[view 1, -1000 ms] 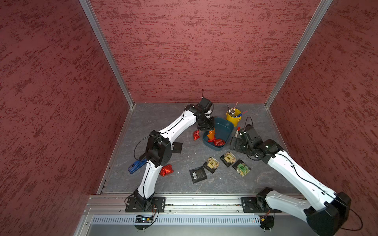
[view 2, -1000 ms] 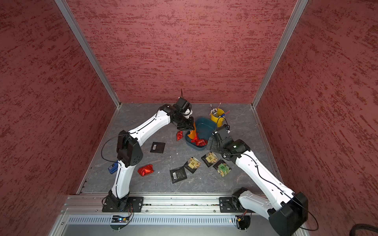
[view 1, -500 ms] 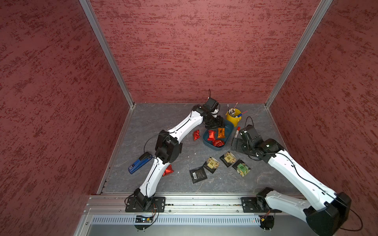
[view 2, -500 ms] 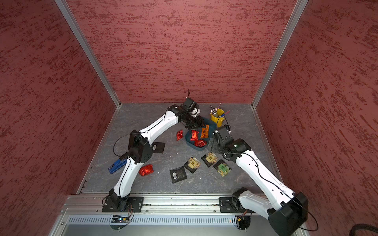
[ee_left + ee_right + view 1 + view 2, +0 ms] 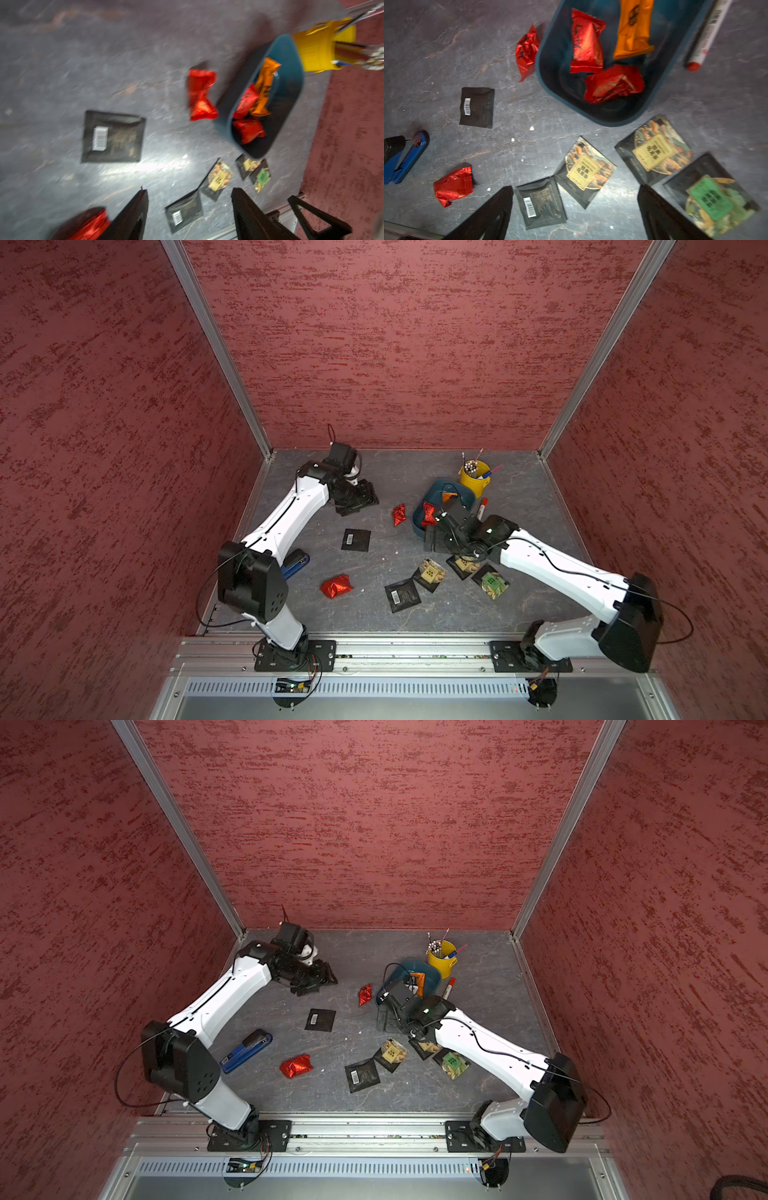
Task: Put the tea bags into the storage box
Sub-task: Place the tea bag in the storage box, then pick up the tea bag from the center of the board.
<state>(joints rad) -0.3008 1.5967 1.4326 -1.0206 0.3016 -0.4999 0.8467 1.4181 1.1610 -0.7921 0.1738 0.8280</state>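
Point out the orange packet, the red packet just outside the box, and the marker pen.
orange packet (image 5: 633, 31): right wrist view, middle of its flat face.
red packet (image 5: 527, 52): right wrist view, centre of its foil, beside the storage box (image 5: 610, 121).
marker pen (image 5: 710, 31): right wrist view, white barrel, not the red cap.

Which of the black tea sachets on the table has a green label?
The green-labelled sachet, rightmost of the five; the two yellow-labelled sachets and two barcode sachets show no green.

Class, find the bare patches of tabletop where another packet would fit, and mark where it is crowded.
Bare: the back strip between left pincer and yellow cup; the front strip between red foil packet and rail. Crowded: storage box down to the labelled sachets, where the right pincer hangs.
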